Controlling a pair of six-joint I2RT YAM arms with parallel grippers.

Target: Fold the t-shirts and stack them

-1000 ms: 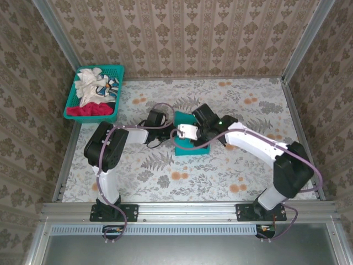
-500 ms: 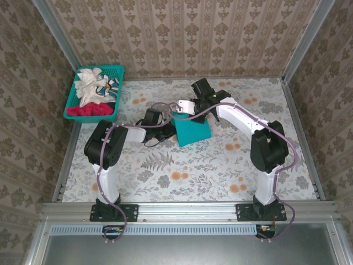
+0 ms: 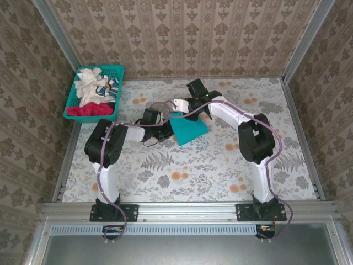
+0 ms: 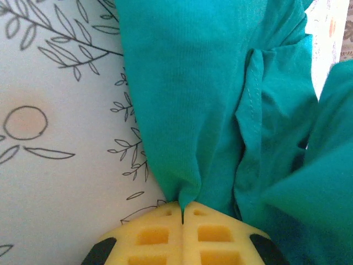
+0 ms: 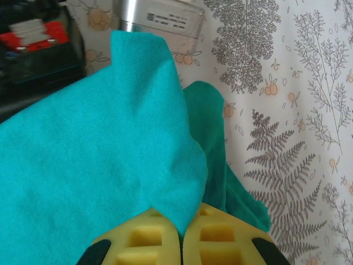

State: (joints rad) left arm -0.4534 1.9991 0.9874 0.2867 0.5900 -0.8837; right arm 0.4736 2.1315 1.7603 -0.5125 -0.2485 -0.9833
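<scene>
Moved: right gripper swung farther back, turning the teal t-shirt.
Jaws: both clamp its cloth, left gripper included.
Risk: uneven pulling could bunch the fold.

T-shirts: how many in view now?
3. Teal t-shirt in the middle of the table; white t-shirt and red t-shirt piled in the basket at the far left. More may be buried under them.

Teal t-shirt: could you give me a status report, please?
Left gripper shut on teal t-shirt; right gripper likewise. Shirt mid-table between arms. Basket of other shirts well clear, far left.
</scene>
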